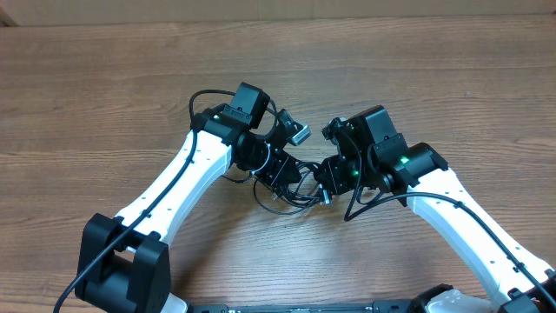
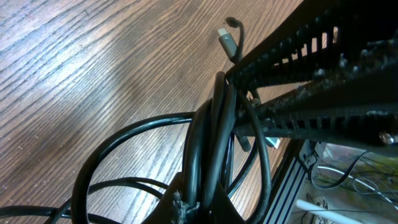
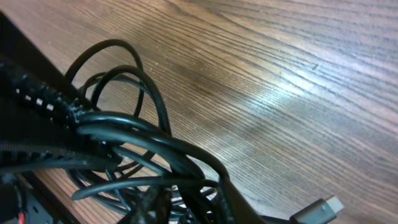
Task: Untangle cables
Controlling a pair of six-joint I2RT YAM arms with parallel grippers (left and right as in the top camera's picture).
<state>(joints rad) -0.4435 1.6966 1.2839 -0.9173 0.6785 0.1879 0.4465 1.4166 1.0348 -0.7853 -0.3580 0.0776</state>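
Note:
The cables (image 1: 285, 189) are a tangle of thin black cords above the wooden table, held between my two grippers. My left gripper (image 1: 280, 170) is shut on a few strands of the bundle. In the left wrist view the strands (image 2: 214, 134) run up from between the fingers (image 2: 202, 208), and a silver-tipped plug (image 2: 227, 41) sticks out above. My right gripper (image 1: 325, 181) is closing on the other side of the bundle. In the right wrist view loops of cable (image 3: 134, 134) cross its fingers (image 3: 189, 202), and a plug end (image 3: 318, 211) lies at the lower right.
The wooden table (image 1: 113, 96) stretches all round the arms. Thicker black arm wires (image 1: 122, 239) run along the white arm links. The right arm's black gripper body (image 2: 317, 74) looms close in the left wrist view. The table's front rail (image 1: 304, 306) is at the bottom.

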